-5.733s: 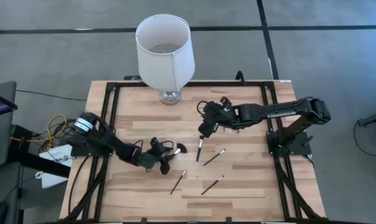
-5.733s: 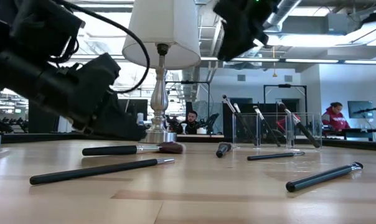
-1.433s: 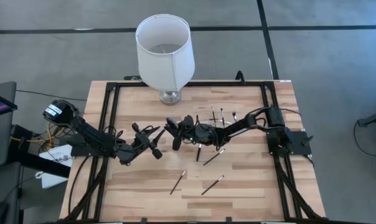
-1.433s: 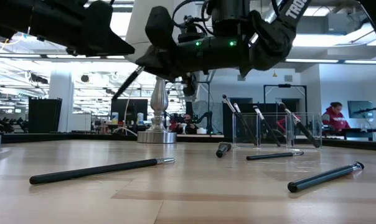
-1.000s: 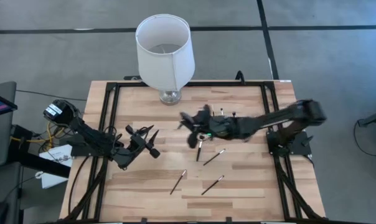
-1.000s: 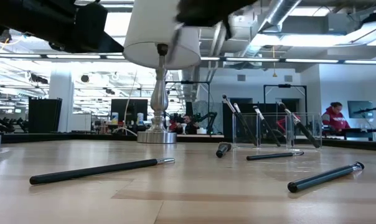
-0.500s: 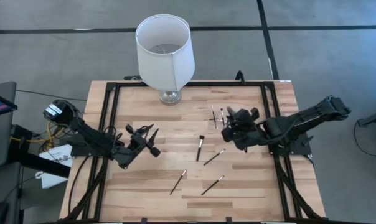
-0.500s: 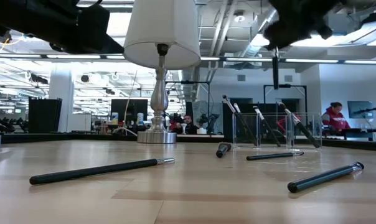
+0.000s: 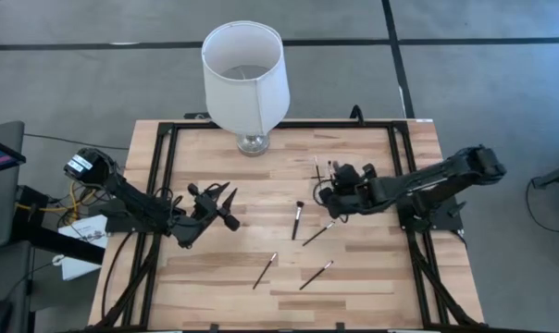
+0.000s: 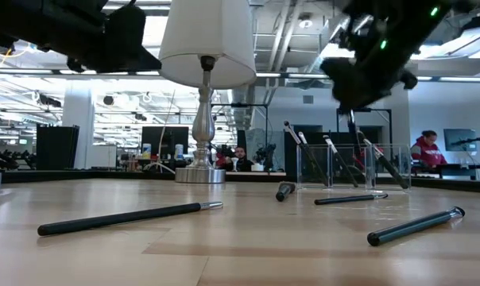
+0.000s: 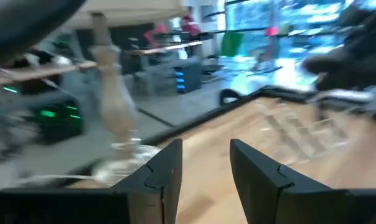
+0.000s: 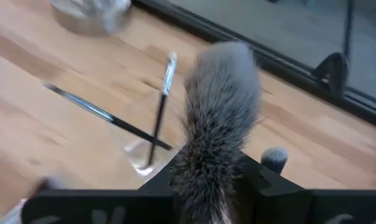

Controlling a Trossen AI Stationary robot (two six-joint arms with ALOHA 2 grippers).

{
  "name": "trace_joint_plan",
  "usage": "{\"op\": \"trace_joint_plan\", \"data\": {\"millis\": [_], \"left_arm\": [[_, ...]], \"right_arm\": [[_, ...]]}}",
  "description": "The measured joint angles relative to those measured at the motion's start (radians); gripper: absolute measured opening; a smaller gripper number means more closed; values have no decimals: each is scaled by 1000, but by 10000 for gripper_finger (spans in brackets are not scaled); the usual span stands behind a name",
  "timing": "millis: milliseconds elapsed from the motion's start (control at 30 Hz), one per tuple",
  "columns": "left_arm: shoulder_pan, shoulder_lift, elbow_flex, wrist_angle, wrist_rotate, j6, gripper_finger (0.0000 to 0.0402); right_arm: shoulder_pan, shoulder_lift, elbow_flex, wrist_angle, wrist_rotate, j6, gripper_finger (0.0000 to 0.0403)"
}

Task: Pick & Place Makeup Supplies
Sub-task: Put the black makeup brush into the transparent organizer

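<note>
The fluffy brush (image 12: pixel 220 109) is clamped in the right gripper (image 12: pixel 210 175), fingers squeezed on it just below the head, so the wrist view is mostly filled with bristles. In the low view the handle is seen hanging straight down from the gripper, right above the clear holder (image 10: pixel 353 168). Whether the tip is already inside the rim can't be told from here.

The left gripper (image 9: pixel 219 199) is parked off on the left half of the table (image 9: pixel 372 287), fingers spread, nothing held.

A few thin brushes (image 10: pixel 303 151) are already leaned inside the holder, and four more are left lying flat on the wood, the closest one (image 9: pixel 318 233) just in front of the right gripper. So the job is judged to be roughly half done.

Stuff that could go sideways:

- The handle could get caught on the holder's rim or on one of the leaning brushes if it's lowered a bit off-centre. The holder looks light, so it could be shoved or tipped and everything inside spilled.
- The target is blocked in the wrist view by the fluffy head, so alignment is kind of blind from that angle.
- If the brush is let go too high, it could bounce off the leaning ones and end up back on the table.
- If it's gripped on soft bristles and not the ferrule, it could be slipped or tilted on the way down.
- The lamp (image 9: pixel 245 74) is well apart, so no trouble is expected there.
</note>
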Motion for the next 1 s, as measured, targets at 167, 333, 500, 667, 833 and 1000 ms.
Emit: {"op": "trace_joint_plan", "data": {"millis": [167,333,500,667,833,1000], "left_arm": [[12,0,0,-1,217,-119,131],[47,10,0,-1,389,-244,131],[74,84,0,-2,467,-374,131],[78,220,13,-6,495,-477,131],[89,337,119,-3,548,-449,131],[135,439,259,-1,583,-433,131]], "right_arm": [[-47,107,-1,8,-10,-2,51],[-74,150,2,64,-73,-59,56],[-76,132,2,138,-98,-175,83],[-61,71,53,145,-96,-261,116],[-33,3,119,146,-94,-363,145],[2,-54,152,157,-94,-396,164]]}}
